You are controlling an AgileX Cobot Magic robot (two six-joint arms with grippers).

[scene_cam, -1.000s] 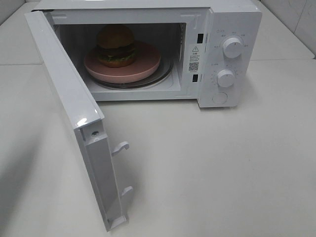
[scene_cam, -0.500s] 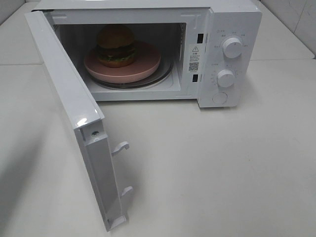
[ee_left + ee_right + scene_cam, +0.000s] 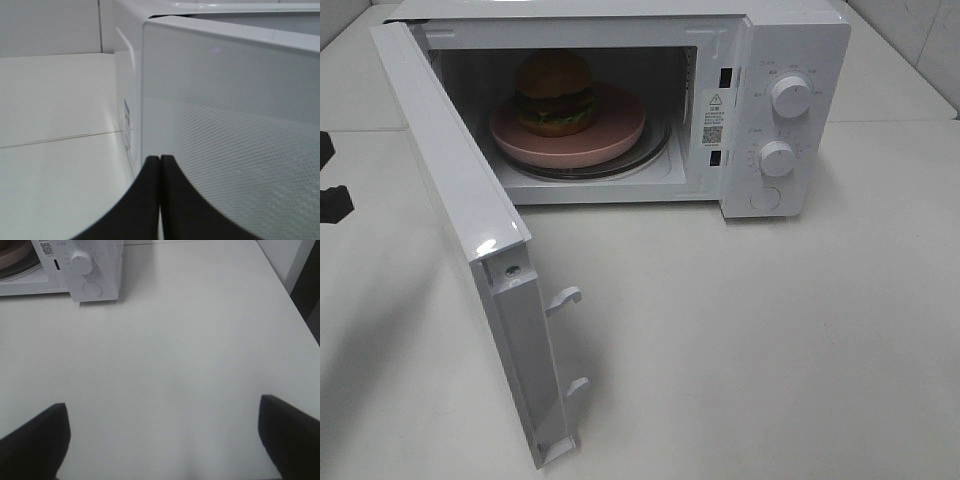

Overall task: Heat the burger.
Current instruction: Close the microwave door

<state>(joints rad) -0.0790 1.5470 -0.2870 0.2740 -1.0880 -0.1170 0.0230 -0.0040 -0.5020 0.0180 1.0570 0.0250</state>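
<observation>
Already the burger sits inside the microwave, centred on a round pink plate that rests on the glass turntable. So loading looks done, and the step in hand is, by my reading, shutting the door.

That door stands swung wide toward the left arm's side, its two latch hooks pointing out over the bench. The left end effector is just beside the door's outer face with its fingers pressed together and nothing between them. A flat push from there should swing the panel round until the hooks seat. The right end effector hangs over bare bench with its fingers spread wide and empty, well apart from the oven. Once the door is latched, one of the arms would have to turn the lower knob or the upper knob; which one sets the time is too small to read.

The casing is glossy white with softly rounded edges. The door window shows a fine dotted mesh in the left wrist view. Both knobs are smooth white cylinders, and a round button sits below them. The bun is domed, matt orange-brown, with a ruffled green layer under it. The plate looks smooth and matt with a thick rounded rim, and the bench is plain off-white.
</observation>
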